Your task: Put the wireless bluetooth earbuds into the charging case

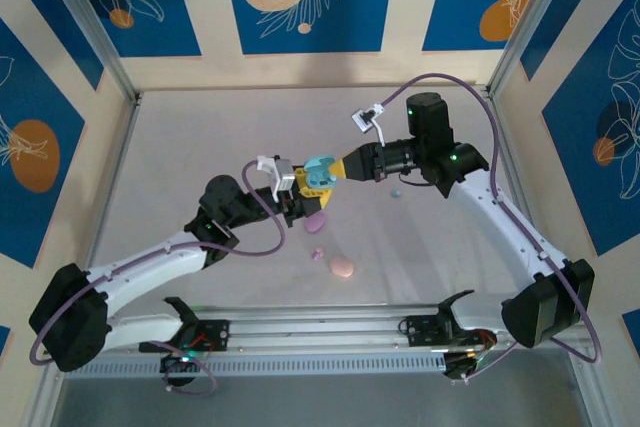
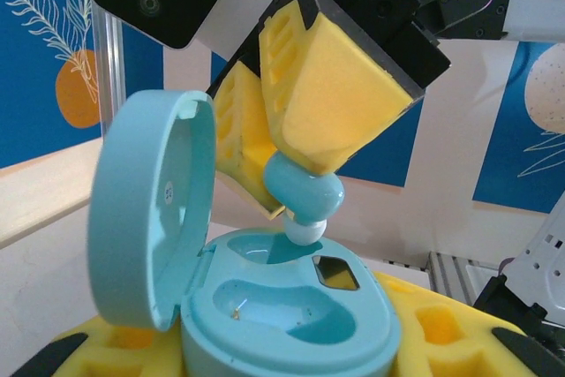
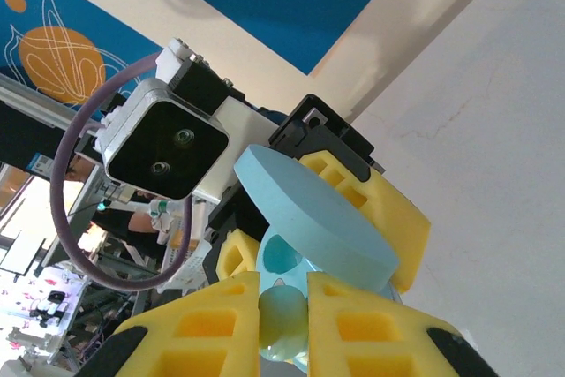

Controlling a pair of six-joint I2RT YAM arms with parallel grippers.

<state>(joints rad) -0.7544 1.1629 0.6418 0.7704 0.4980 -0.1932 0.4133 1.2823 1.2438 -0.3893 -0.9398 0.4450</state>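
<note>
The left end effector (image 1: 298,190) is clenched on the open light-blue charging case (image 2: 291,328), its lid (image 2: 146,209) raised on the left; at the mouth of the far well sits a light-blue earbud (image 2: 305,196) — white tip down — grasped by the right end effector (image 1: 342,168); on the worktop (image 1: 200,147) lie a purple case (image 1: 313,219) and a pink case (image 1: 341,267).

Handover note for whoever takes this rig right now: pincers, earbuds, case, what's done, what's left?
Left pincer: shut on the open blue charging case.
Right pincer: shut on a blue earbud, its tip at the rear socket, not seated.
Done: case open, earbud picked up.
Left: seat it. The front socket is empty, and a loose earbud lies on the table.
</note>
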